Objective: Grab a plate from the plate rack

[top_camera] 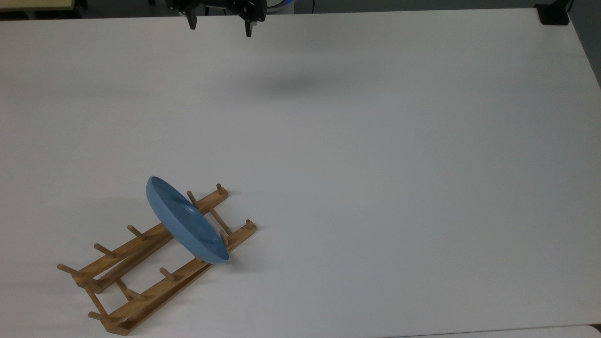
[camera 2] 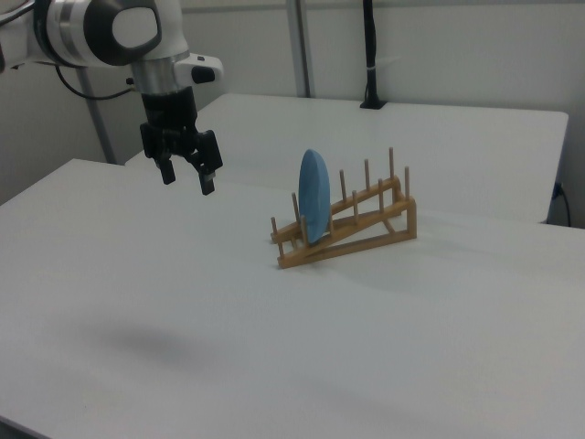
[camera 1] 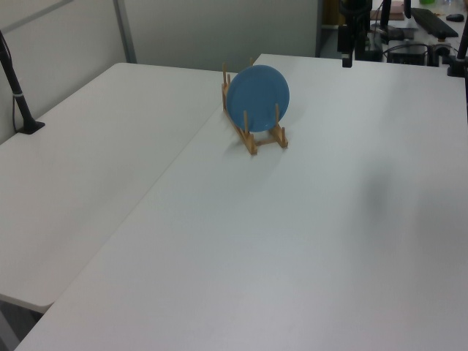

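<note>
A round blue plate (top_camera: 187, 220) (camera 1: 257, 88) (camera 2: 313, 196) stands on edge between the pegs of a light-brown wooden plate rack (top_camera: 141, 263) (camera 1: 252, 139) (camera 2: 366, 229) on the white table. The plate sits near one end of the rack. My gripper (top_camera: 219, 27) (camera 2: 187, 179) hangs high above the table, well away from the rack, at the top view's upper edge and the right view's upper left. Its two black fingers are spread apart with nothing between them.
The white table (top_camera: 375, 164) spreads wide around the rack. A second white table (camera 1: 80, 168) adjoins it. A black post base (top_camera: 553, 14) stands at a table corner, another black post (camera 2: 370, 55) rises behind the rack, and desk clutter (camera 1: 424, 29) lies beyond.
</note>
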